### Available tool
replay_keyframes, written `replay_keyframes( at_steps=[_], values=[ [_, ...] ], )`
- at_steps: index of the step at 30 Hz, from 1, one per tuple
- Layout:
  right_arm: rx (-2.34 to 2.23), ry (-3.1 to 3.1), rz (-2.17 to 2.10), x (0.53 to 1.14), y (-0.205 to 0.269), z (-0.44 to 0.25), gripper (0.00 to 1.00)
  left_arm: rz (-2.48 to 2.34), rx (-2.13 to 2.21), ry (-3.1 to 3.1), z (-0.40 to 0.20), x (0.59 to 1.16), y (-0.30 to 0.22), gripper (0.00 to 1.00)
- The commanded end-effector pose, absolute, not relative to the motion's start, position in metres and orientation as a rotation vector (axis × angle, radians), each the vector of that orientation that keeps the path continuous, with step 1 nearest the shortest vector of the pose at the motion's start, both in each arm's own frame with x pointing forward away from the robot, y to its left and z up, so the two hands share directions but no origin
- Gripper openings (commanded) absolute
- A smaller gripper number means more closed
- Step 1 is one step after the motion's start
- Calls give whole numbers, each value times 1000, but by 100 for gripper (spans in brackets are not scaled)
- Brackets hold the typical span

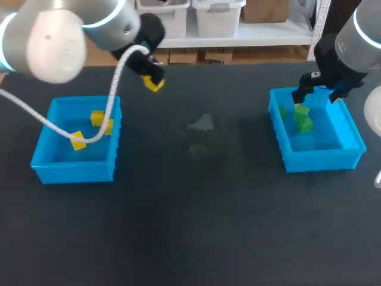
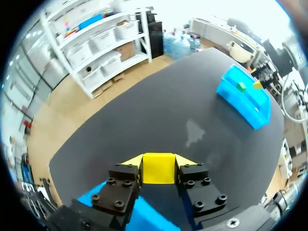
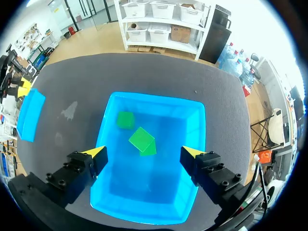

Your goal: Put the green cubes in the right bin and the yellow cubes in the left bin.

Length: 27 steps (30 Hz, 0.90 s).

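Observation:
My left gripper (image 1: 152, 79) hangs above the table just past the far right corner of the left blue bin (image 1: 44, 158), shut on a yellow cube (image 1: 155, 84). That cube (image 2: 158, 168) fills the gap between the yellow tips of the left gripper (image 2: 158, 166). Three yellow cubes (image 1: 97, 118) lie in the left bin. My right gripper (image 3: 144, 153) is open over the right blue bin (image 3: 154, 97), nothing between its fingers. Green cubes (image 3: 141, 139) rest on that bin's floor, also seen as green cubes (image 1: 304, 124) in the head view.
A white cable (image 1: 41, 119) from my left arm sags across the left bin. A pale smudge (image 1: 202, 123) marks the dark table between the bins. The right bin (image 2: 243, 98) lies far to the right of the left gripper.

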State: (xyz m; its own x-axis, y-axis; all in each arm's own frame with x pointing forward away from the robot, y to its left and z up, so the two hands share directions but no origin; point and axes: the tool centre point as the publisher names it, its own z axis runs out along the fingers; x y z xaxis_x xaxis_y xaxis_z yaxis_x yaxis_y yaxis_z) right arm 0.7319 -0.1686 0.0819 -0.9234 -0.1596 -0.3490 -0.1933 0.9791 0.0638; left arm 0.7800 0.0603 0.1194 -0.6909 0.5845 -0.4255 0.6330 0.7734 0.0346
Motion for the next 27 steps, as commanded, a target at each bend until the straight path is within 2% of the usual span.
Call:
replay_keyframes(
  at_steps=[1, 27],
  values=[
    [-253, 2773, 135, 730, -169, 82, 100, -221, 819, 2426, 122, 744, 109, 0],
    [-253, 2773, 135, 730, -169, 82, 100, -236, 486, 2474, 105, 711, 215, 0]
  ],
)
